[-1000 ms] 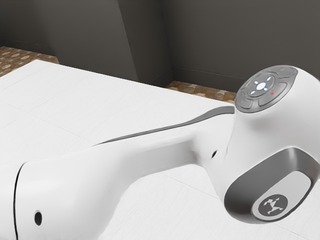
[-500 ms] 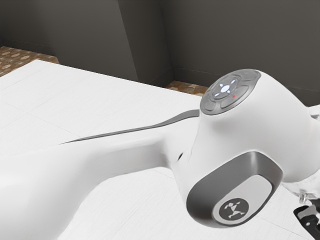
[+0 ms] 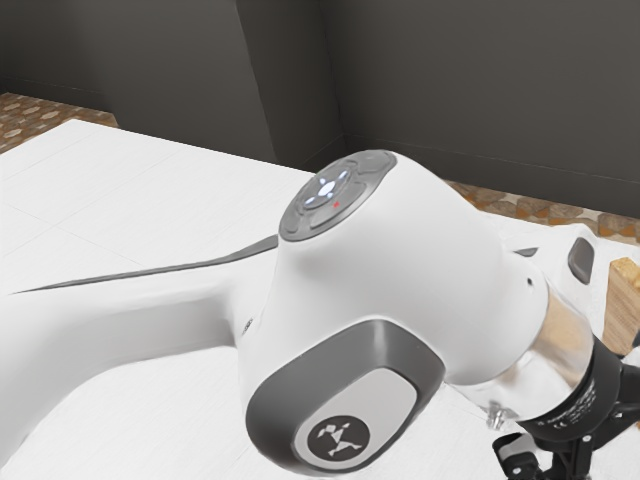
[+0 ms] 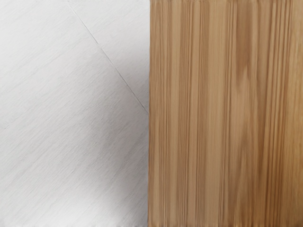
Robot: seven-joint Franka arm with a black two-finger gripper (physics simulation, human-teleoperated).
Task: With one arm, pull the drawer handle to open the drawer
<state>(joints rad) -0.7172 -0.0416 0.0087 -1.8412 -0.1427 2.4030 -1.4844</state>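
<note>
My white arm (image 3: 380, 300) takes up most of the exterior view, reaching toward its right. The black body of my gripper (image 3: 585, 425) hangs at the lower right corner, cut off by the frame's edge. A light wooden cabinet (image 3: 625, 295) peeks out at the exterior view's right edge, just beyond my hand. In the wrist view a flat wooden panel (image 4: 222, 113) with straight grain lies directly under the hand, beside the white table (image 4: 71, 118). No drawer handle shows on the wood in sight.
The white tabletop (image 3: 130, 200) stretches across the exterior view's left and back. Dark walls (image 3: 450, 70) stand behind it, with a strip of patterned floor (image 3: 520, 205) at their foot.
My arm's big wrist joint has swung toward the exterior view's left and lower. That uncovered the black hand and the wooden cabinet at the right edge.
</note>
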